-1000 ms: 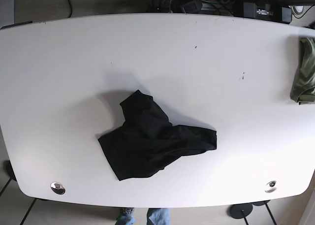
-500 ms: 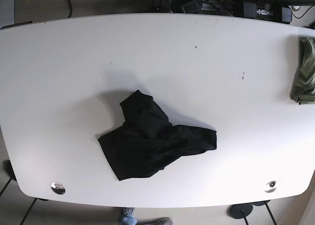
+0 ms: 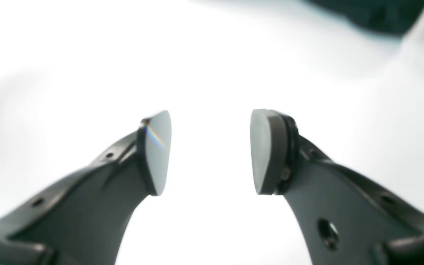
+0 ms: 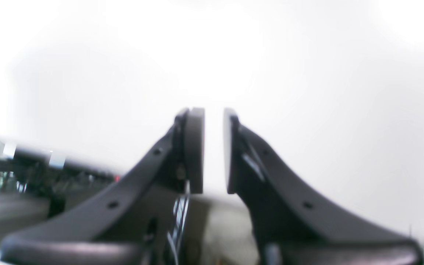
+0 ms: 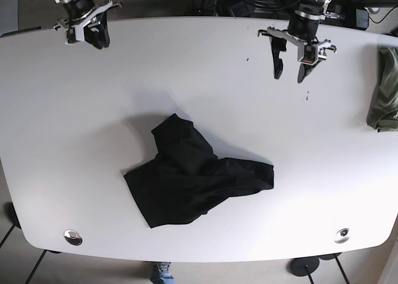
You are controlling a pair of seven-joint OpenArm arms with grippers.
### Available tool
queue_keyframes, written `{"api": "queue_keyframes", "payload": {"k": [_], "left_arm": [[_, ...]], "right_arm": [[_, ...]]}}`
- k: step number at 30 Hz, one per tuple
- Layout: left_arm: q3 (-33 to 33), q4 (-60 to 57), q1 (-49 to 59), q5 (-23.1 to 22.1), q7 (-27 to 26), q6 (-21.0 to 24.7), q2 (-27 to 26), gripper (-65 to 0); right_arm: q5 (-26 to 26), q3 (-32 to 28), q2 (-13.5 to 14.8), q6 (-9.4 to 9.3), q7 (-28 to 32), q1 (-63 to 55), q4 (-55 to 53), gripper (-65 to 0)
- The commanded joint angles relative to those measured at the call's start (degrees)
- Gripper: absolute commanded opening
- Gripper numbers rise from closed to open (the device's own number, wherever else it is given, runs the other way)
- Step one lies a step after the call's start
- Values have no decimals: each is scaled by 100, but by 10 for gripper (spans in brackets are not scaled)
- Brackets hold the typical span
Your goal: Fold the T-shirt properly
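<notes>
The black T-shirt [image 5: 193, 181] lies crumpled on the white table [image 5: 74, 122], lower centre of the base view. Its long axis runs roughly left to right, from a wide lobe at lower left to a squared end at the right; a narrower part juts toward the upper left. How the shirt's neck or sleeves lie cannot be told.

The table is a rounded white slab with small dark specks near the upper right and two round metal fittings [image 5: 73, 237] near its lower corners. An olive cloth [image 5: 384, 91] lies at the right edge. Cables and dark equipment [image 5: 249, 1] sit beyond the top edge.

The left gripper [image 5: 290, 63] hangs over the upper right of the table, jaws well apart, gripping nothing. The right gripper [image 5: 88, 36] is at the upper left edge, jaws nearly together with a narrow gap, holding nothing.
</notes>
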Motion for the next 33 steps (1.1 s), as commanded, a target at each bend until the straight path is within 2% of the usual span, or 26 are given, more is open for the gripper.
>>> {"api": "queue_keyframes", "payload": {"k": [1, 2, 6, 8, 10, 12, 15, 16, 19, 20, 21, 23, 27, 30, 33], "left_arm": [[-7, 91, -350, -27, -164, 33, -23, -338], [-7, 91, -570, -19, -112, 33, -15, -333], [-7, 91, -1326, -27, 926, 42, -15, -233], [-15, 82, -1660, -27, 1251, 33, -41, -229], [-15, 3, -1739, -27, 1357, 25, -41, -229], [20, -15, -1827, -27, 1365, 25, -41, -229], [20, -15, -1906, -27, 1365, 16, -41, -229], [11, -15, -1898, -27, 1365, 16, -50, -229], [-7, -24, -1898, -19, 1374, 16, -50, -229], [-7, -24, -1898, -19, 1374, 16, -50, -229], [-7, -33, -1915, -19, 1374, 16, -50, -229], [2, -50, -1933, -19, 1374, 16, -50, -229], [20, -208, -1986, -27, 1374, 16, -50, -229], [20, -208, -2091, -27, 1374, 16, -50, -229], [2, -200, -2091, -45, 1374, 16, -50, -229]], "right_arm": [[42, 26, -133, 51, -121, 553, 98, -564], [24, 26, -203, 51, -323, 878, 98, -563], [7, -80, -441, 60, -1290, 2206, 89, -561], [16, -317, -414, 60, -1818, 2821, -8, -544], [51, -590, -432, 60, -2134, 3375, -175, -460], [51, -933, -458, 60, -2284, 3938, -500, -320], [60, -1434, -467, 77, -2389, 4588, -1142, -212], [60, -1530, -467, 227, -2530, 4843, -1397, -205], [455, -1522, -590, 868, -2881, 5291, -2250, -208], [561, -1557, -599, 965, -2925, 5353, -2460, -235], [596, -1557, -616, 983, -2925, 5362, -2548, -282], [622, -1601, -669, 992, -2925, 5362, -2654, -412], [569, -2366, -740, 983, -2925, 5221, -2460, -633], [561, -2849, -740, 965, -2925, 4878, -1959, -628], [561, -3675, -740, 930, -2934, 4518, -1318, -628]]}}
